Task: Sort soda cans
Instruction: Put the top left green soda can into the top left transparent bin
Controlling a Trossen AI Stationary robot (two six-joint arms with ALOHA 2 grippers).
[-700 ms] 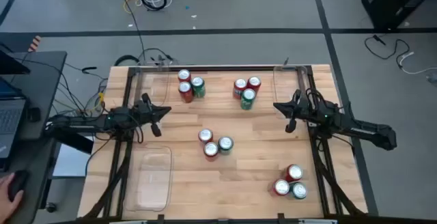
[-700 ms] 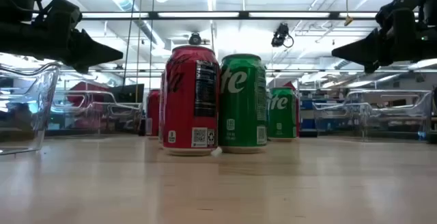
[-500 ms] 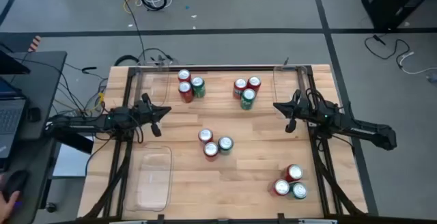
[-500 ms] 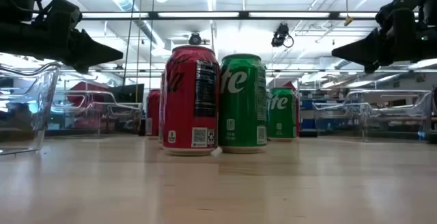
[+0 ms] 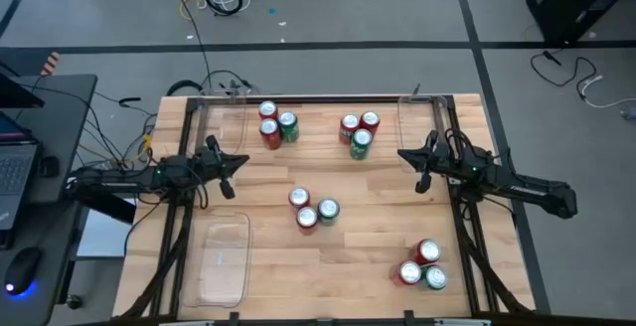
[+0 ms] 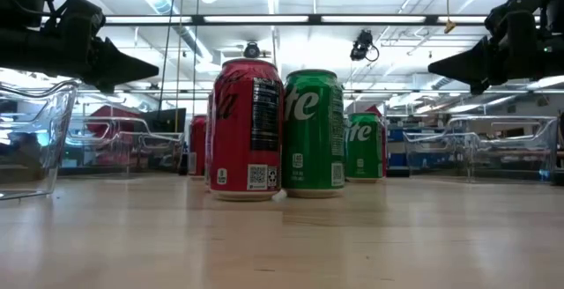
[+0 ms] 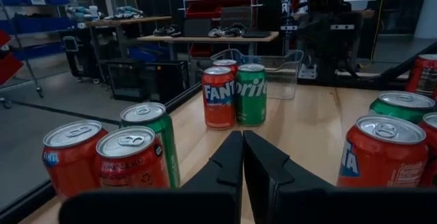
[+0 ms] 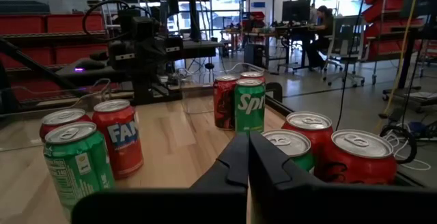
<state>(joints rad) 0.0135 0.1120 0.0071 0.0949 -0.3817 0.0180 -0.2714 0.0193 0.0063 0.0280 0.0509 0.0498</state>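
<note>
Red and green soda cans point(image 5: 314, 210) stand upright in four trios; both grippers' jaws together.

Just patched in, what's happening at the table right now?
Nothing is being handled yet. Twelve small red and green soda cans stand in four clusters of three on the wooden table: back left, back right, centre and near right. The left gripper and right gripper hang shut and empty at the table's sides, pointing inward. A clear rectangular plastic tray at the near left holds no cans.
</note>
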